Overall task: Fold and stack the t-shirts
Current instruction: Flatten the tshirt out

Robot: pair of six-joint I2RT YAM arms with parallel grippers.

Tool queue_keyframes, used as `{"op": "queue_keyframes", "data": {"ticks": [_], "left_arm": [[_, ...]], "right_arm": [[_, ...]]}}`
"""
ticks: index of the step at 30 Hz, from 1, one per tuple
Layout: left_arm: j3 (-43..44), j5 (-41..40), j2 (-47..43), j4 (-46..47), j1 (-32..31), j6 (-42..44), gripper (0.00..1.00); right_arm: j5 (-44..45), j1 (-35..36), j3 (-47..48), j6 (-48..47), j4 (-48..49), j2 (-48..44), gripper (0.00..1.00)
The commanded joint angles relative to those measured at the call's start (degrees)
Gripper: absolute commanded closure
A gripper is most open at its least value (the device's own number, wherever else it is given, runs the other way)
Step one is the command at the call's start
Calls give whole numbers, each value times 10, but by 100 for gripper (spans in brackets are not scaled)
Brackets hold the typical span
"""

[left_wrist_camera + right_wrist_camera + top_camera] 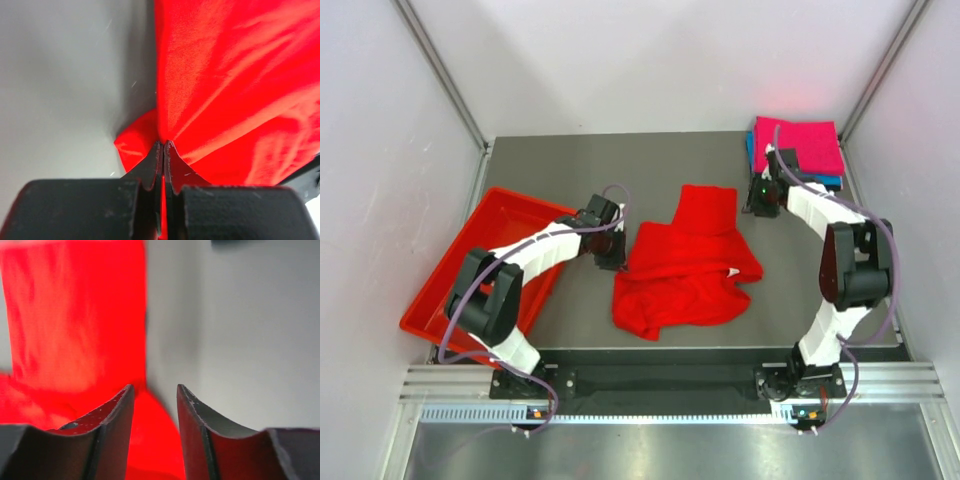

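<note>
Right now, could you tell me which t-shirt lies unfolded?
The bright red t-shirt, rumpled mid-table, its edge pinched by the left claw; the magenta-pink t-shirt sits folded atop the teal-blue t-shirt in the far right corner.

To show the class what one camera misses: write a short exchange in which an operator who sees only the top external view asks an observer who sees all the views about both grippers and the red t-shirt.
Operator: From above, the left gripper sits at the red t-shirt. Is it gripping?
Observer: Yes. The left wrist view shows its jaws pinched shut on a fold at the shirt's edge.
Operator: And the right gripper?
Observer: The right wrist view shows its jaws apart with nothing between them. Beyond them are red cloth and bare table.
</note>
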Motion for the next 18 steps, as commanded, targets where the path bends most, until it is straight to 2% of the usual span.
{"op": "queue_keyframes", "data": {"ticks": [1,5,15,18], "left_arm": [[-22,-22,-44,-7,1,-5,100],[-21,-10,-47,-1,1,-4,100],[-32,2,-59,24,1,-12,93],[-34,8,-64,30,1,-16,86]], "right_arm": [[3,0,59,38,33,42,61],[38,19,107,75,56,92,59],[92,56,225,76,39,204,60],[105,61,250,73,33,229,60]]}}
